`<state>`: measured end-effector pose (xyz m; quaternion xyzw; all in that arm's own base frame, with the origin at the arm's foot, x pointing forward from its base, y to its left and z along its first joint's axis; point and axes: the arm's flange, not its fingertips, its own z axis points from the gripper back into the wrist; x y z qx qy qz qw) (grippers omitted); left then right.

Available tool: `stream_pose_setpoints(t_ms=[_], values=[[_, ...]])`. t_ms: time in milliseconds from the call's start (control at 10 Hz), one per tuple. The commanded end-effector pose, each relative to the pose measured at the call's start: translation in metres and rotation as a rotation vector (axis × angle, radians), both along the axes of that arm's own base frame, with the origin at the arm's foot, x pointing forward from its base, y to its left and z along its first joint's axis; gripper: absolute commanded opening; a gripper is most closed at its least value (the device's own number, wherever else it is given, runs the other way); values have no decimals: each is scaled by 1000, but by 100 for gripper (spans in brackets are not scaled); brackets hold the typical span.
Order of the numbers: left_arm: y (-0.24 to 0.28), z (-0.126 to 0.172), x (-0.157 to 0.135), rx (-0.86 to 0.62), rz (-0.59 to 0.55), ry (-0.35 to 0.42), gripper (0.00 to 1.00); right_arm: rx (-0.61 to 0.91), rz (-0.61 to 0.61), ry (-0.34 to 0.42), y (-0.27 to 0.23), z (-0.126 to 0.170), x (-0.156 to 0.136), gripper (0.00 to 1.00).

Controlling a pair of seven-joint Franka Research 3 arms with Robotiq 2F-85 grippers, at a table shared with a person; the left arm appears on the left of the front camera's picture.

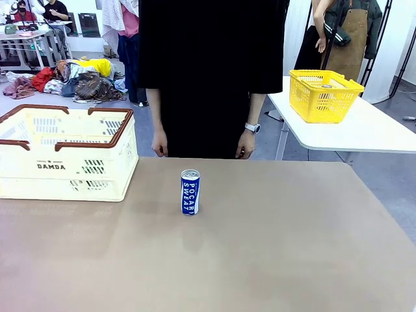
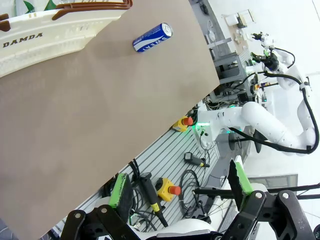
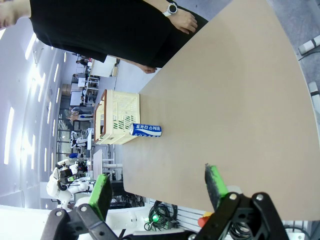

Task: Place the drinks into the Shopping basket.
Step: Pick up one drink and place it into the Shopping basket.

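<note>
1. Left fingers: black with green pads, spread wide and released, grasping nothing. They hang off the near edge of the counter, above a slatted rail with cables.
2. Right fingers: the same make, also spread wide and released, with nothing between them. They are held at the near edge of the counter, well apart from the can.
3. Can: one slim drink can, blue with white "POCARI SWEAT" lettering and a silver top. It stands upright on the counter, a little left of centre. It is near the basket's near right corner but clear of it.
4. Shopping basket: a cream-white crate with slotted sides, a dark brown rim and brown handles, marked "DAMDA". It sits on the far left of the counter. Its floor is hidden from these angles, so what it holds cannot be told.
5. Counter: a plain tan-brown top.
6. Person: dressed in black, standing at the far edge. One hand and the other hand hang level with the counter edge. The hand on the right wears a wristwatch.
7. Yellow mesh basket: on a white table, far right, beyond the counter.
8. Heap of clothes: on the floor, far left.
</note>
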<state>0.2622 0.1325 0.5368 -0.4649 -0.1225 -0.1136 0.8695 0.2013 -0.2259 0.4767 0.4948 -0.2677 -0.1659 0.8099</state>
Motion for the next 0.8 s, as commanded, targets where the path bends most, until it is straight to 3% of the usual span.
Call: stream_pose_setpoints(t_ms=[0,500,600,700], values=[[0,2,-2,-22,2,3,100,5,8,-31,-1,2,1,100],[0,0,0,0,0,0,100,5,8,-31,-1,2,1,100],[-10,6,9,90,167,55,100,5,8,-31,-1,2,1,100],[-33,15,21,144,222,47,100,5,8,-31,-1,2,1,100]])
